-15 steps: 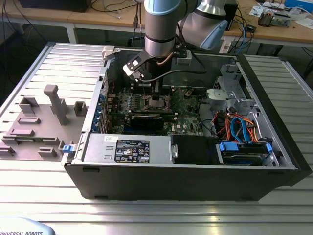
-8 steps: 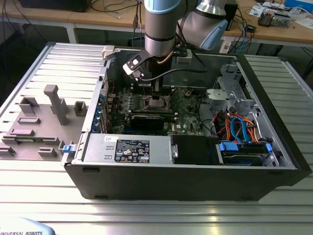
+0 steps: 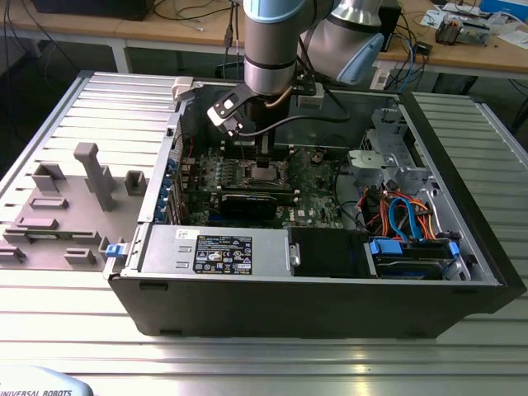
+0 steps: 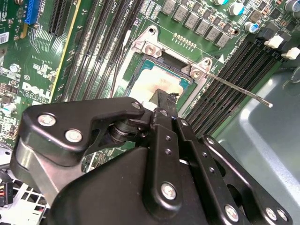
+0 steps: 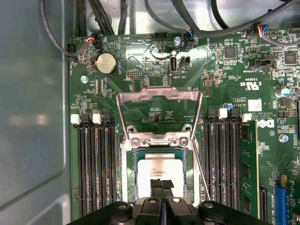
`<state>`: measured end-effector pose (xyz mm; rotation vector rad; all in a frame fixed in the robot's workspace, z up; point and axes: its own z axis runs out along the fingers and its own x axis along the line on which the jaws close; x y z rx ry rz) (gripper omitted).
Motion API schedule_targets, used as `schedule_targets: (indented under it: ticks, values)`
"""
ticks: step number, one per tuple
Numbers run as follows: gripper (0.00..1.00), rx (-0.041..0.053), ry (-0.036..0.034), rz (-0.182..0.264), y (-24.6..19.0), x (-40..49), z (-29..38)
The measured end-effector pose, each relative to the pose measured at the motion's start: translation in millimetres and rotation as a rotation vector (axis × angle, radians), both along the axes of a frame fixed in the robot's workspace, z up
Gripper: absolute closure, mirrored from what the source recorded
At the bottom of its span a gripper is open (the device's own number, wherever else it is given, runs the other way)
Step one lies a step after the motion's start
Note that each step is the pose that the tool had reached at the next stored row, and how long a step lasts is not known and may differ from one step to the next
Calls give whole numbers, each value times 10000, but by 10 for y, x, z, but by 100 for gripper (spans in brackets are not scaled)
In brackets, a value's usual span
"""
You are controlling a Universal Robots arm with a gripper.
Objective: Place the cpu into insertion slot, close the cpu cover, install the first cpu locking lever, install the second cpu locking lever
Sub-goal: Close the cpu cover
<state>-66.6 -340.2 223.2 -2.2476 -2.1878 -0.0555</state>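
The cpu (image 5: 159, 166) is seated flat in the slot (image 5: 188, 159), as seen in the first wrist view. The cover (image 5: 159, 93) is swung open, off the slot. In the second wrist view a lever (image 4: 234, 88) is seen unlatched, jutting out beside the slot. The gripper (image 5: 162, 183) is held with fingers pressed together, tips just over the cpu; contact cannot be told. In the exterior view it is inside the case (image 3: 330, 297), at 12 o'clock from the black card (image 3: 247, 204).

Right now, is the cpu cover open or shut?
Open: the cpu cover is swung back, its window framing bare board, and the cpu lies uncovered.
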Motion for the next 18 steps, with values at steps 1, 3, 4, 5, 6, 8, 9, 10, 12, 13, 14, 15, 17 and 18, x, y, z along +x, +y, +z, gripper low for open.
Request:
schedule_targets:
  ticks: [1,3,4,5,6,8,9,10,12,13,14,15,17,18]
  values:
    - [89,-1,0,0,0,0,2]
    - [89,0,0,0,0,0,8]
    - [89,-1,0,0,0,0,12]
    - [89,0,0,0,0,0,18]
    - [89,0,0,0,0,0,23]
    - [89,0,0,0,0,0,34]
    - [89,2,-2,0,0,0,37]
    - [89,2,-1,0,0,0,38]
    - [89,1,-1,0,0,0,40]
    - [89,1,0,0,0,0,40]
    - [89,0,0,0,0,0,40]
    - [89,0,0,0,0,1,41]
    - [89,0,0,-1,0,3,41]
    - [89,0,0,0,0,3,41]
